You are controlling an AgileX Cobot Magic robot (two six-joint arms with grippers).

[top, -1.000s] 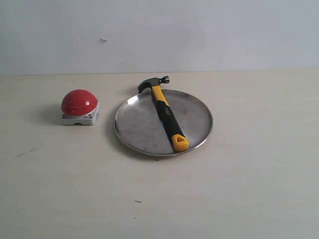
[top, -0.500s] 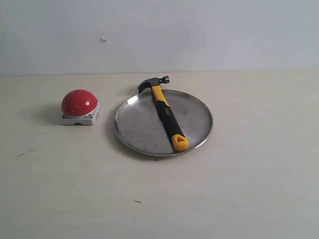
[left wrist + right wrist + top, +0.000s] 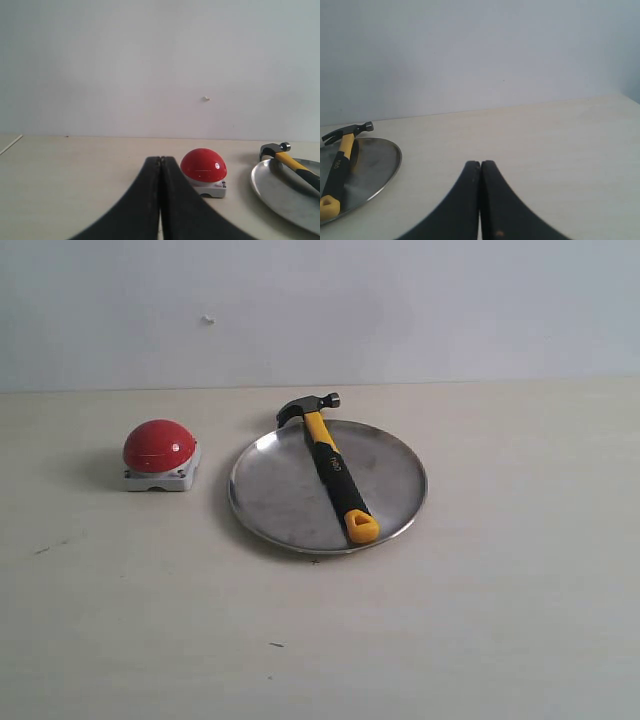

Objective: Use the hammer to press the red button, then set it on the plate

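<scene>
The hammer (image 3: 332, 466) lies across the silver plate (image 3: 280, 490), its dark head hanging over the far rim and its yellow handle end near the front rim. To the plate's left stands the red button (image 3: 159, 446) on its grey base. Neither arm shows in the exterior view. My left gripper (image 3: 160, 160) is shut and empty, well short of the red button (image 3: 203, 165), with the plate (image 3: 280, 192) and hammer (image 3: 292, 164) off to one side. My right gripper (image 3: 480, 163) is shut and empty too, apart from the plate (image 3: 375, 172) and hammer (image 3: 339, 161).
A pale tabletop (image 3: 500, 620) spreads around the objects, with a plain white wall (image 3: 400, 300) behind. A few small dark specks (image 3: 275, 644) mark the table near the front.
</scene>
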